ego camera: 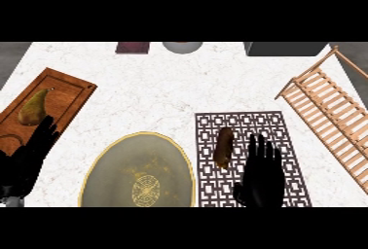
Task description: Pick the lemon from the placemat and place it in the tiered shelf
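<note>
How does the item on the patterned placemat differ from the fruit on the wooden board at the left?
The brown item is long, narrow and orange-brown; the pear is olive-yellow with a wide base tapering to a thin neck. The brown item lies on the lattice placemat, just left of the open right hand; the pear lies on the wooden board, above the left hand. Both lie flat, roughly lengthwise away from the robot, untouched.

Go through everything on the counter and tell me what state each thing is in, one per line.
Brown elongated object: lying lengthwise on the placemat, not held.
Placemat: flat on the counter.
Right hand: open, fingers straight, over the placemat beside the object.
Left hand: open, at the left edge.
Pear: lying on the wooden board.
Wooden board: flat.
Round plate: nothing on it.
Tiered shelf: nothing on its slats.
</note>
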Robot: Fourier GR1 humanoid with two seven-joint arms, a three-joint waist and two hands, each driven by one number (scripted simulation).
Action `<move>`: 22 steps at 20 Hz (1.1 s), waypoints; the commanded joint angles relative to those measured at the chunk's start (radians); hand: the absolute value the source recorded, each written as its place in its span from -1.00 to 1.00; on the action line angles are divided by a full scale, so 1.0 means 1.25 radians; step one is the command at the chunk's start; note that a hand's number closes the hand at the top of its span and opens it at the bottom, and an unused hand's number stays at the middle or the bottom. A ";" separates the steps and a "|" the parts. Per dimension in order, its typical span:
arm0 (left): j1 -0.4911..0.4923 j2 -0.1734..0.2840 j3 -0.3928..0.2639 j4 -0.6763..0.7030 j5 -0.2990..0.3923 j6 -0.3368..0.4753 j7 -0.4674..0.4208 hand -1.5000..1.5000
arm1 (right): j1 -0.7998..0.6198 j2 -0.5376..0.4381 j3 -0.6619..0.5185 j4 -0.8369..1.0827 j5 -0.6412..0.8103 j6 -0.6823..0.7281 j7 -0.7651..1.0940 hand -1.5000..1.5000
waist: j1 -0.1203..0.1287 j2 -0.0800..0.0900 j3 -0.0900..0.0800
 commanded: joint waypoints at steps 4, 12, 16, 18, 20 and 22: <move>-0.025 -0.021 0.007 0.066 -0.013 -0.007 -0.040 0.00 | -0.067 0.062 -0.028 -0.086 0.011 0.349 0.145 -1.00 | 0.000 0.005 0.003; -0.042 -0.010 0.030 0.053 -0.009 -0.031 -0.020 0.00 | -0.039 0.070 -0.107 -0.040 0.041 0.337 0.062 -1.00 | 0.004 0.004 0.005; -0.055 -0.025 0.027 0.065 -0.028 -0.029 -0.010 0.00 | -0.064 0.085 -0.147 0.029 0.073 0.300 0.027 -1.00 | 0.005 0.005 0.005; -0.074 -0.008 0.058 0.066 -0.012 -0.043 0.020 0.00 | -0.094 0.090 -0.172 -0.036 0.061 0.393 0.024 -1.00 | 0.004 0.004 0.005; -0.019 -0.035 0.041 0.043 -0.042 -0.041 -0.029 0.00 | -0.013 0.043 -0.169 -0.027 0.079 0.309 -0.032 -1.00 | 0.005 0.004 0.006; 0.013 -0.042 0.043 -0.013 -0.041 -0.037 0.017 0.00 | -0.011 0.049 -0.167 0.001 0.092 0.283 -0.049 -1.00 | 0.006 0.003 0.006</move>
